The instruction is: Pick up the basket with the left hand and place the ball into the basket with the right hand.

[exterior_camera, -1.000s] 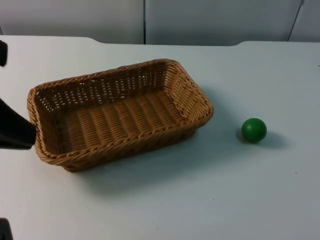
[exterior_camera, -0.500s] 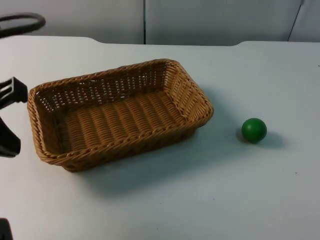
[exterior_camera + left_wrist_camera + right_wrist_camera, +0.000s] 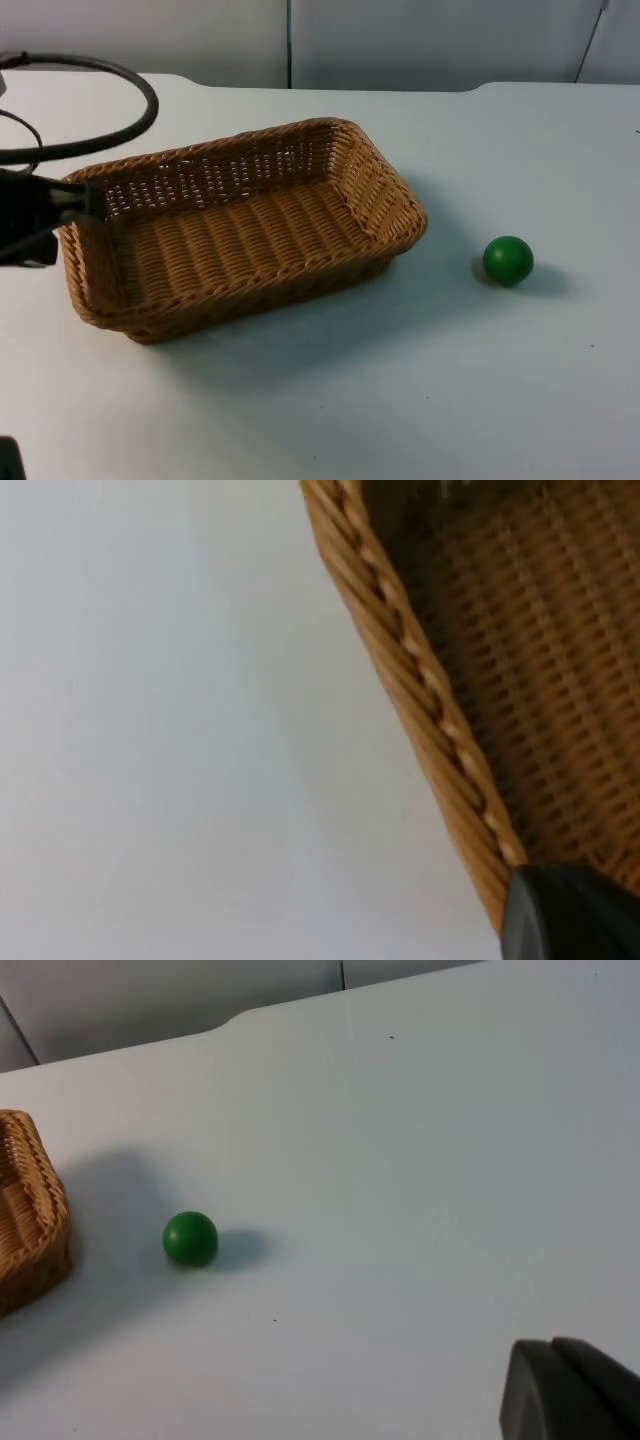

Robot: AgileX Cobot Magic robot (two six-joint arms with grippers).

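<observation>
Wicker basket (image 3: pixel 240 230) on desk (image 3: pixel 400 400); green ball (image 3: pixel 508 260) well apart.
Left end effector (image 3: pixel 75 205) at short rim, grip state untellable; seat fingers astride rim before lifting. Right waits.

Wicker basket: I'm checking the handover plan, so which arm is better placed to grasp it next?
Left. The left gripper is at the wicker basket's short end rim, a fingertip beside the braid. The right arm waits away from it, facing the green ball.
</observation>
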